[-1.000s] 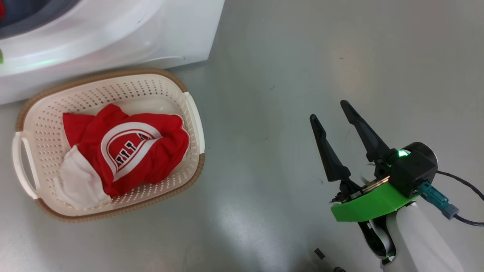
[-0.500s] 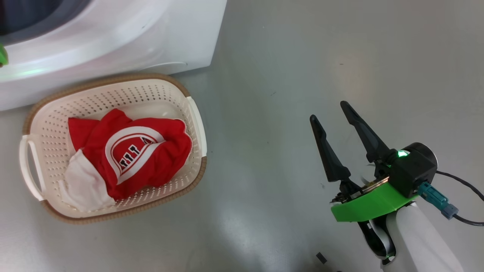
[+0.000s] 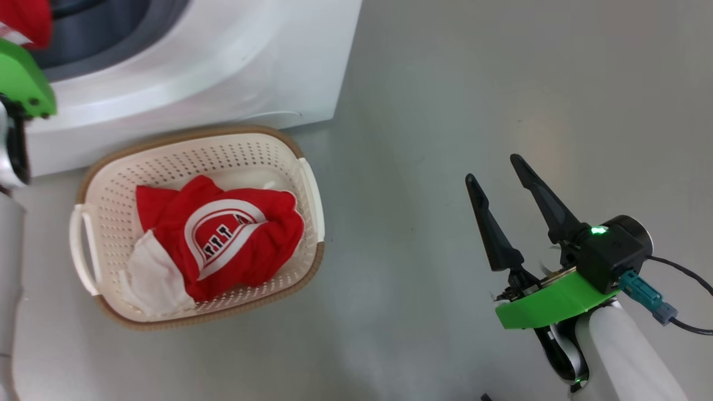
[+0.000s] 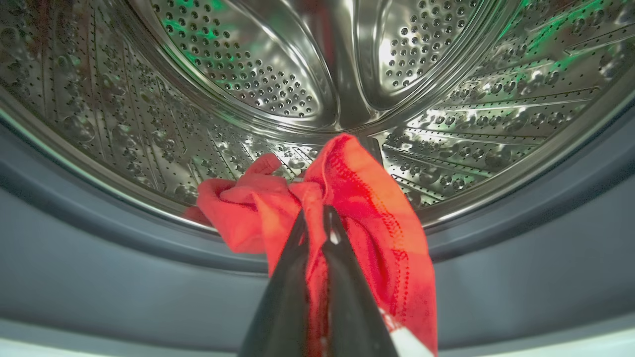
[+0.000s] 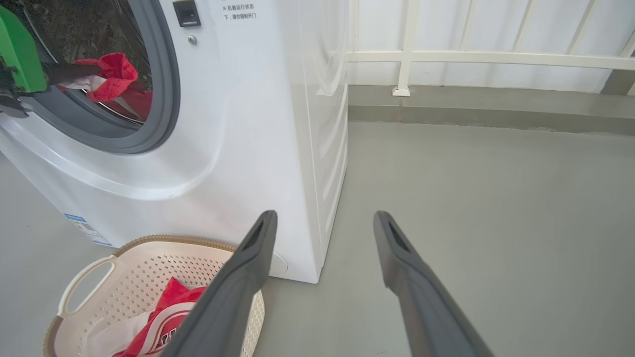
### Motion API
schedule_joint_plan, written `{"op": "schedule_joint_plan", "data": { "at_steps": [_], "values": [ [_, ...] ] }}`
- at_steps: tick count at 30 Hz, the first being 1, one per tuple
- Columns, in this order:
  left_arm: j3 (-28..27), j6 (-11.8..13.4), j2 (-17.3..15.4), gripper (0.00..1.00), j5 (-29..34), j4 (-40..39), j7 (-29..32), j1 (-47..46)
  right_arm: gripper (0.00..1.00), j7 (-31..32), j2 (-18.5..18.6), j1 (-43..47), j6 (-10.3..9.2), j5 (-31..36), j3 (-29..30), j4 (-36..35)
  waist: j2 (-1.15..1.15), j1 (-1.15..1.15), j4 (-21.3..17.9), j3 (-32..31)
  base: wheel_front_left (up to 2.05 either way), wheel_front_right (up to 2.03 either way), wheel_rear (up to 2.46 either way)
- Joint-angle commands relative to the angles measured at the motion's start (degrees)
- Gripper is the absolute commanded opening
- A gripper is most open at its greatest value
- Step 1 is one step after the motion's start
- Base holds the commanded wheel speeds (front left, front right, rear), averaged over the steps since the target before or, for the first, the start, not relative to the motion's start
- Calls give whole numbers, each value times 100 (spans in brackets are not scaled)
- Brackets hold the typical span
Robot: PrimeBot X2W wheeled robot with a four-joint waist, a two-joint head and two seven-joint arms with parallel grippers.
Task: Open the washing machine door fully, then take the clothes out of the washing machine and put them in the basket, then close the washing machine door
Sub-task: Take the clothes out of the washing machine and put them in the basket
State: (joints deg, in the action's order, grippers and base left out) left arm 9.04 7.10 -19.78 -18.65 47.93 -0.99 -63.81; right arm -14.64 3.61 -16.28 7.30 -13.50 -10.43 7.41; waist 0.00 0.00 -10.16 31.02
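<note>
Inside the washing machine, my left gripper is shut on a red garment at the lower lip of the steel drum. From the right wrist view that left gripper holds the red cloth in the machine's opening. The cream basket stands on the floor before the washing machine. It holds a red garment with a white logo and a white cloth. My right gripper hovers open and empty over the floor to the right. The door is out of view.
A grey rubber ring rims the drum mouth just below the held garment. Grey floor spreads to the right of the machine and basket. A white railing runs along a low kerb behind.
The head camera has shifted, so basket and machine sit further right. My left wrist's green mount and a bit of red cloth have come into the top left corner. The right arm has stayed put.
</note>
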Motion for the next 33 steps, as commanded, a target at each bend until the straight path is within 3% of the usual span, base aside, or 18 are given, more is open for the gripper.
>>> {"op": "schedule_joint_plan", "data": {
  "at_steps": [1,9,24,33],
  "values": [
    [-79,47,-234,0,8,-259,-86,122,100,-36,43,169,19,71,-105,-103,0,0,122,-121,0,0,0],
    [9,360,-120,0,82,-1613,-375,993,100,-36,61,307,19,184,-29,-51,0,0,303,-442,0,0,0],
    [-211,1250,-236,0,233,-5244,-326,3139,100,-36,5,622,19,232,30,1,0,0,381,-1210,0,0,0],
    [-252,1495,-281,0,407,-6336,-479,3763,100,-36,-33,833,19,247,3,107,0,0,382,-1683,0,0,0]
  ]
}}
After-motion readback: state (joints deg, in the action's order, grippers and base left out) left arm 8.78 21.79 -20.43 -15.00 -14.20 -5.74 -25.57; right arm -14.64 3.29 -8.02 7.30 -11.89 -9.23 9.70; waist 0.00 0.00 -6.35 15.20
